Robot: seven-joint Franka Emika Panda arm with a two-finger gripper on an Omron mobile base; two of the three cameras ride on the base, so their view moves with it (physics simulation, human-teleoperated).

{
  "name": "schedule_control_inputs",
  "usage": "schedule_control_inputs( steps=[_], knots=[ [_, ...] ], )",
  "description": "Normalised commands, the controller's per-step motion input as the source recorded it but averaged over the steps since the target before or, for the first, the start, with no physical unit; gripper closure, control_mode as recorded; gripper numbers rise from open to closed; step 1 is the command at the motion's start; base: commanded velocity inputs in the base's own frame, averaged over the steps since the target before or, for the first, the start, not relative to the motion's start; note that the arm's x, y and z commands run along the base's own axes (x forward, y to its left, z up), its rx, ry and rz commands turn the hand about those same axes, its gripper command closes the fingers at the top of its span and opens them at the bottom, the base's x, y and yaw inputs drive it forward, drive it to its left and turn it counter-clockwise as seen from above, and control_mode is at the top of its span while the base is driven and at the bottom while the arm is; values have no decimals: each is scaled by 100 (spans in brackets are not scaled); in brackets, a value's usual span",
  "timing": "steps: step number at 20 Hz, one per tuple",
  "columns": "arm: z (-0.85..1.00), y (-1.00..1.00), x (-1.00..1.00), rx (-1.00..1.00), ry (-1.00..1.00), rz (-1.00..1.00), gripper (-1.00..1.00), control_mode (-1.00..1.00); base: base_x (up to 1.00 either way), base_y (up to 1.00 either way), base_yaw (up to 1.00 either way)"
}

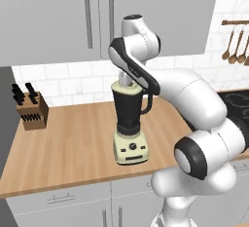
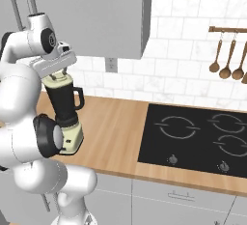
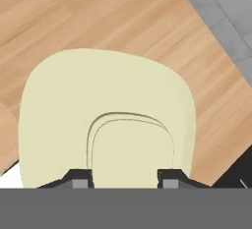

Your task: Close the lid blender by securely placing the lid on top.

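One tool (image 3: 125,178) straight above blender (image 1: 130,126), fingers pinching raised cap of lid (image 3: 106,120). Lid sits at jar mouth, directly below tool; whether fully seated unclear. Blender upright on desk (image 1: 73,138).

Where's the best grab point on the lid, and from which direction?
The raised centre cap of the lid, taken from straight above. It is the one narrow, upright feature on an otherwise broad, flat disc, and the lid sits level atop the blender jar, so a side approach looks poor. The gripper already has a fingertip on either side of that cap.
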Motion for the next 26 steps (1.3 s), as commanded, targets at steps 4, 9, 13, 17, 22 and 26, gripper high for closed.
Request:
schedule_control_inputs(
  steps=[4, 9, 13, 17, 22, 26],
  knots=[
    [7, -1, -12, 19, -5, 0, -100, -100, 0, 0, 0],
    [7, -13, -40, 23, -12, 0, -100, -100, 0, 0, 0],
    [1, -91, -100, 35, -35, 0, -100, -100, 0, 0, 0],
    [-6, -100, -100, 27, -40, 2, -100, -100, 0, 0, 0],
    [-20, -100, -100, 15, -36, 2, -100, -100, 0, 0, 0],
    [-10, -100, -100, 19, -32, 2, -100, -100, 0, 0, 0]
  ],
)
